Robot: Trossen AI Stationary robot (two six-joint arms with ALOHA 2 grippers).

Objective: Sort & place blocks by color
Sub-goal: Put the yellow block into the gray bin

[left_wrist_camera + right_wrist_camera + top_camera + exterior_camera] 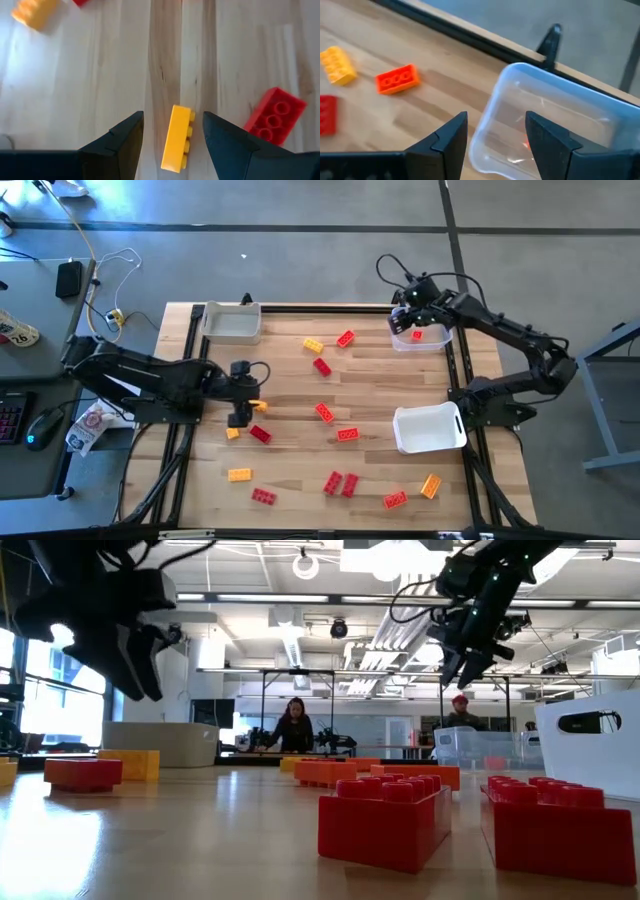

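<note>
The left gripper (172, 137) hangs over the left-centre of the table (290, 395) in the high view, jaws about half open and holding nothing; a yellow block (177, 138) lies on the wood directly between its two fingers, long axis running parallel to them, studs turned toward one side, so a plain descent and squeeze would take it across its short width; this arm is by far the nearer one to it; a red block (274, 115) lies just beside, outside the finger gap, skewed. The right gripper (496, 145) hovers at the upper right of the high view above the clear tray (555, 125), jaws apart and empty; a small red piece shows inside that tray. Other blocks (340, 480) lie scattered across the lower middle of the high view. No brand, label or legible writing shows on the blocks or trays.
</note>
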